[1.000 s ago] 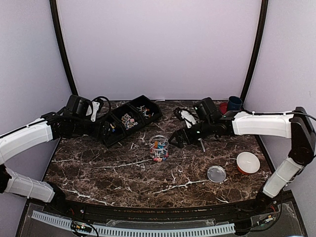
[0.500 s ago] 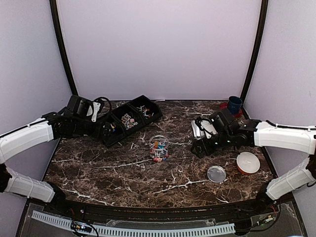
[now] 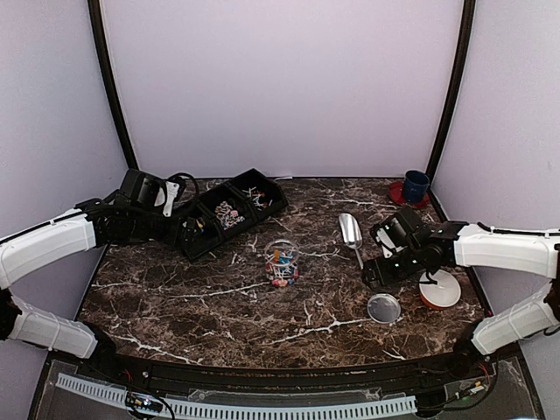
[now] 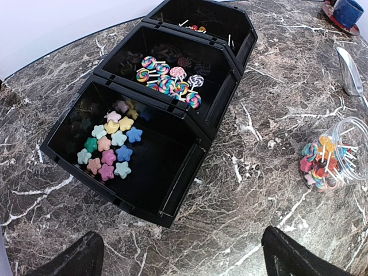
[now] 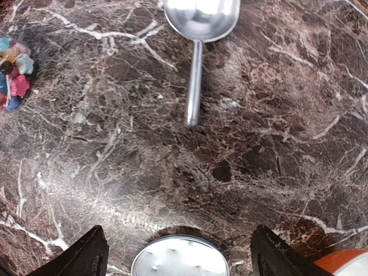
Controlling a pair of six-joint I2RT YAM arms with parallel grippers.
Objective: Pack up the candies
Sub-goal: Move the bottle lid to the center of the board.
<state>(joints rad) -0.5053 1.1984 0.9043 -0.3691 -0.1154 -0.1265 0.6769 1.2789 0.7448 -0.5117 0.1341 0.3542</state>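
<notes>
candies (image 4: 109, 146) read as pastel stars only from the left wrist, in the tray's (image 4: 144, 214) left compartment. left hand (image 4: 181, 259) and right hand (image 5: 181, 253) hover wide open, empty, the right above a lid (image 5: 180, 265).

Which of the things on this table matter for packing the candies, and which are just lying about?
For the job:
- candies in the black tray
- clear jar, already holding some
- metal scoop
- round clear lid, probably the jar's

Lying about:
- blue cup on a red saucer
- orange tub with a white top
</notes>
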